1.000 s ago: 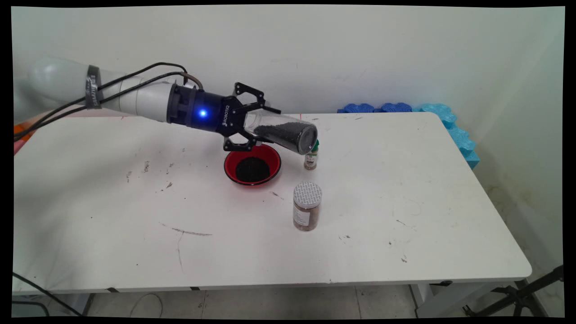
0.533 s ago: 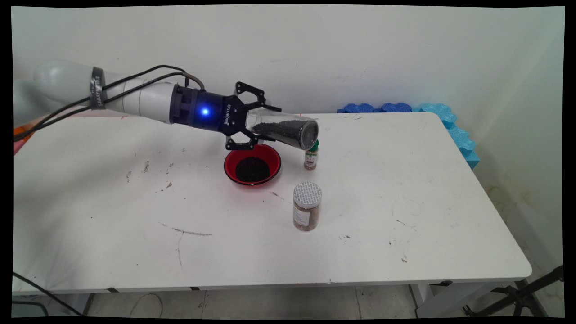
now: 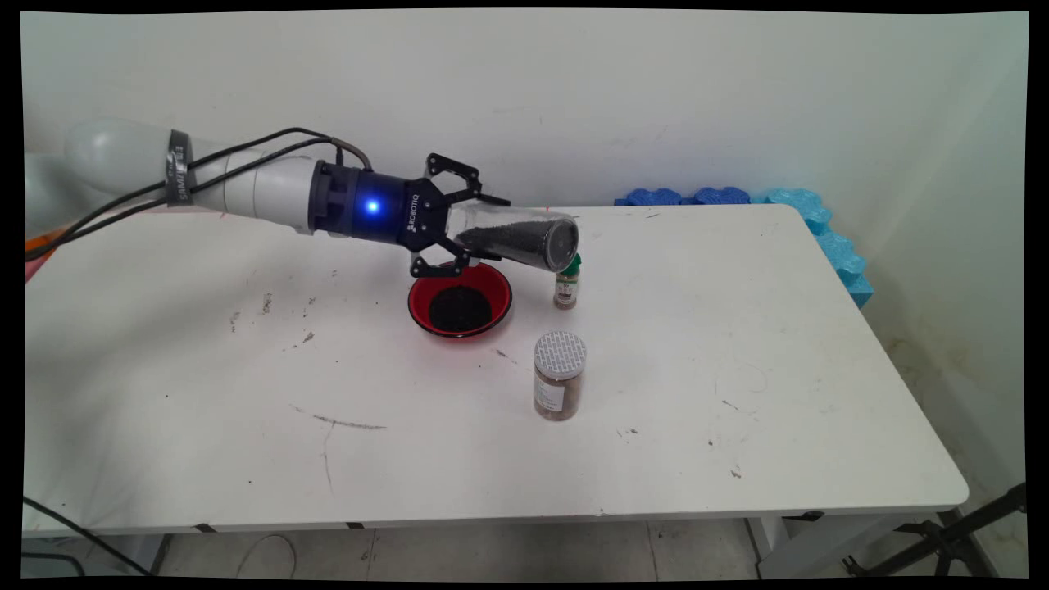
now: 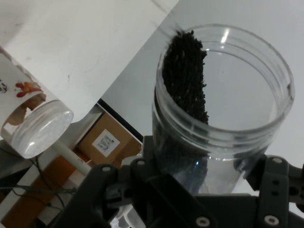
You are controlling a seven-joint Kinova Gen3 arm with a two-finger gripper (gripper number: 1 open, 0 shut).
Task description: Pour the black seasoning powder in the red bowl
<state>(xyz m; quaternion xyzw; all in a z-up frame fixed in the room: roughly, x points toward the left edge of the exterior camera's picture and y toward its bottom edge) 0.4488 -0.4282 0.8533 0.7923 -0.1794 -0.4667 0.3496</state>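
Note:
My gripper (image 3: 483, 231) is shut on a clear open jar (image 3: 524, 240) partly filled with black grains. The jar lies almost level, its mouth pointing left and slightly up. It hangs just above the far rim of a red bowl (image 3: 495, 283) that holds a heap of black grains. In the hand view the jar (image 4: 223, 118) fills the picture between the fingers of the gripper (image 4: 199, 190), with the grains banked along its left wall. The jar's base is right above a small green-capped spice bottle (image 3: 566, 287).
A brown spice jar with a white lid (image 3: 559, 385) stands in front of the bowl to the right; a pale-lidded jar (image 4: 33, 128) also shows at the hand view's left. Blue foam pieces (image 3: 807, 209) line the table's back right corner. Black cables trail from the arm.
The held jar has tipped back toward level, its base rising a little. The hand has barely moved. Bowl and bottles have not moved.

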